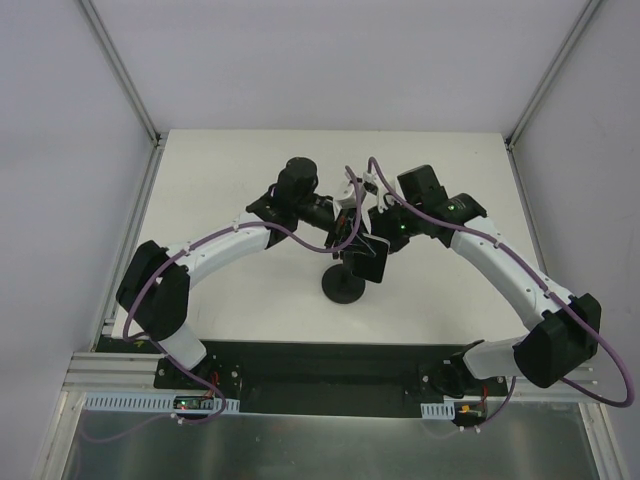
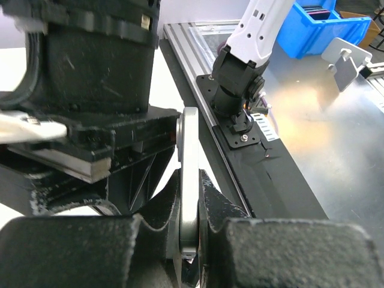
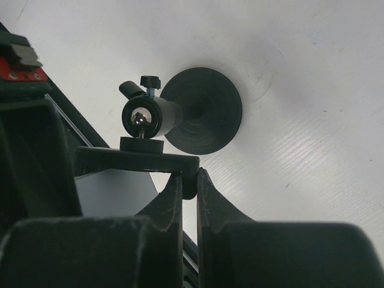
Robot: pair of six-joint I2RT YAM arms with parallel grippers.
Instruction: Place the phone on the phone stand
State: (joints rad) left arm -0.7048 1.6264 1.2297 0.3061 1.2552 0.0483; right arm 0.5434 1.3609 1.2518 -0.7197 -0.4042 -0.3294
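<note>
Left hand [image 2: 189,187] is clamped on the silver edge of the thin black rectangular phone [image 2: 189,138], held at the top bracket of the black round-based phone stand [image 3: 207,111]; right hand [image 3: 189,180] pinches that bracket; white table [image 1: 260,300] beneath.

Pale walls [image 1: 60,150] flank a white table [image 1: 260,312] — past its near edge, a metal sheet [image 1: 320,450] bearing a blue bin [image 2: 318,33].

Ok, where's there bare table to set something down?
Bare table runs along the far edge, into the far left corner, and in the near strip between the phone stand and the near edge. The centre around the stand is crowded.
</note>
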